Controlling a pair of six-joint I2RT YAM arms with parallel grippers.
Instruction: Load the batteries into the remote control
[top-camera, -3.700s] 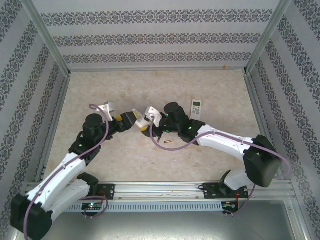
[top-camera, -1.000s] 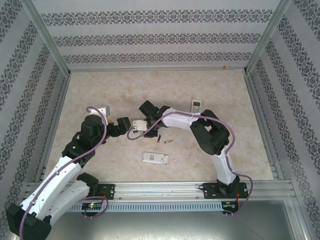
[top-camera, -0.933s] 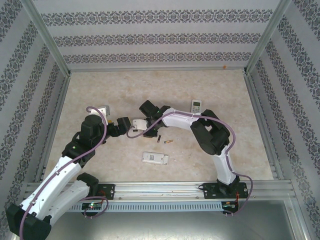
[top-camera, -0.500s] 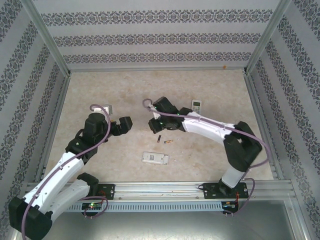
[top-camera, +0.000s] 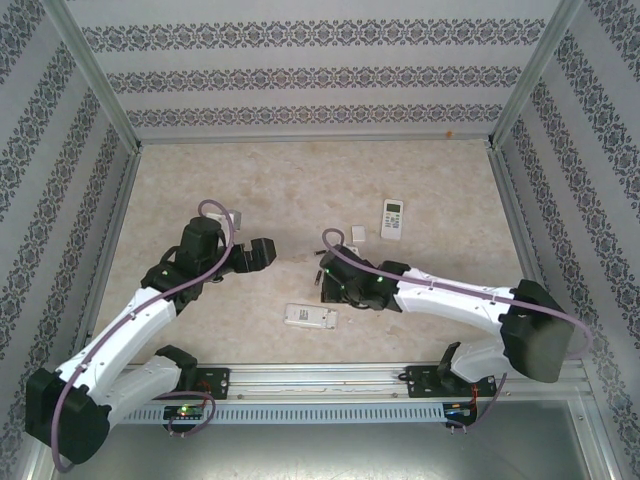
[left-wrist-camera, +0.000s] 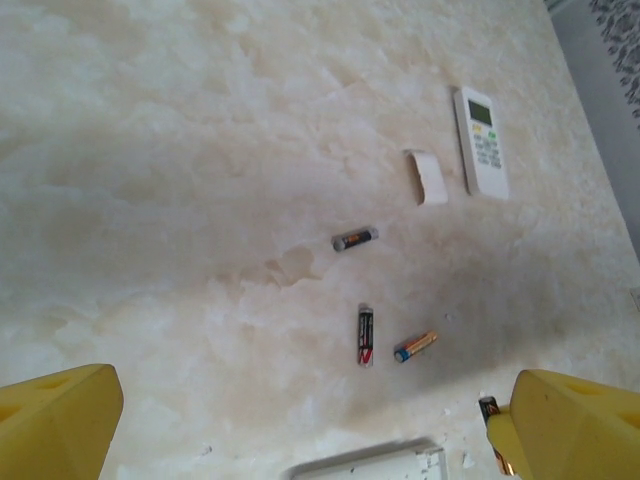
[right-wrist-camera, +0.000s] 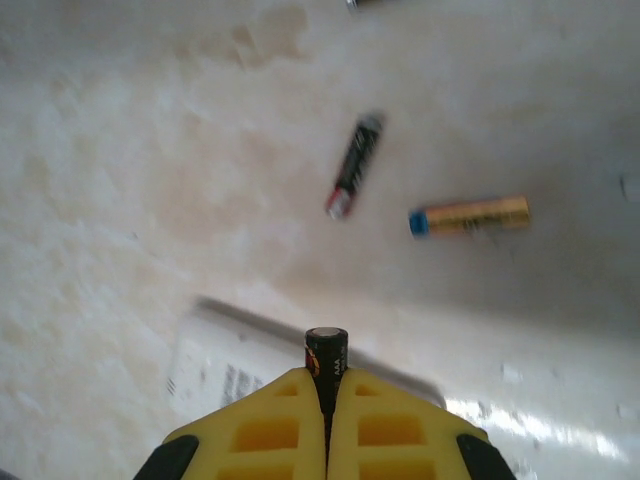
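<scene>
My right gripper (right-wrist-camera: 326, 385) is shut on a dark battery (right-wrist-camera: 326, 352) that stands upright between its yellow fingers, just above a white remote (right-wrist-camera: 250, 372) lying face down. From above, this gripper (top-camera: 327, 287) hangs just behind that remote (top-camera: 310, 316). Loose batteries lie on the table: a black one (left-wrist-camera: 366, 335), a coppery one (left-wrist-camera: 415, 346) and another dark one (left-wrist-camera: 355, 238). My left gripper (left-wrist-camera: 315, 400) is open and holds nothing, left of them (top-camera: 266, 251). A second remote (left-wrist-camera: 482, 140) lies face up, with a small white cover (left-wrist-camera: 428, 177) beside it.
Patterned walls and metal rails enclose the pale marble-look table (top-camera: 220, 180). The end of the battery (left-wrist-camera: 488, 408) in my right gripper peeks out beside my left gripper's right finger (left-wrist-camera: 575, 425). The back half of the table has free room.
My right gripper has swung from beside the left gripper toward the near edge, over the face-down remote, with the battery in it. The left gripper has shifted slightly and stays open.
</scene>
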